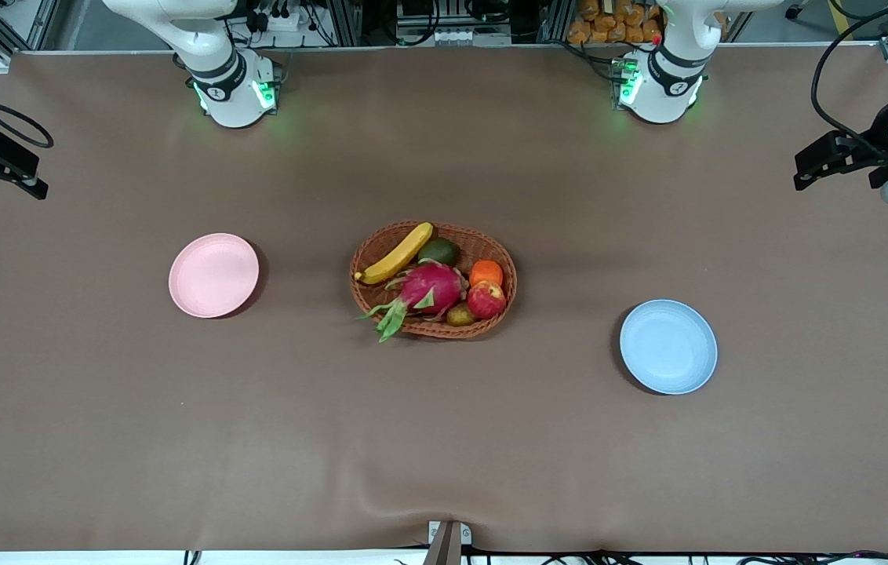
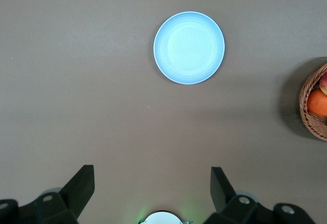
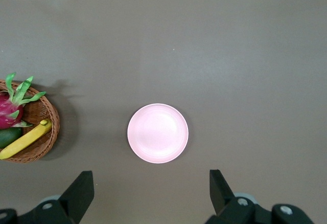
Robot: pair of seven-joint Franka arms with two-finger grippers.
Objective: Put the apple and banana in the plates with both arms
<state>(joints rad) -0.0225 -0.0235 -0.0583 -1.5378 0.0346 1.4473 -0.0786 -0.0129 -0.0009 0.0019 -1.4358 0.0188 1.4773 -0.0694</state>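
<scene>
Apple [image 1: 486, 299] and banana [image 1: 397, 254] lie in the wicker basket [image 1: 491, 245] at table centre. Left end effector [image 2: 152, 185] over the blue plate [image 2: 189, 47], right end effector [image 3: 152, 187] over the pink plate [image 3: 158, 133], both with fingers apart and empty.

A brown cloth-covered surface [image 1: 444, 439] carries three things directly: a pale pink plate [image 1: 213, 275], a brown wicker basket [image 1: 433, 279] and a pale blue plate [image 1: 668, 346]. The pink plate lies below the raised right hand [image 3: 152, 196], the blue plate below the raised left hand [image 2: 153, 196]. The basket sits between the plates, well apart from both, off to the side of each hand.
</scene>
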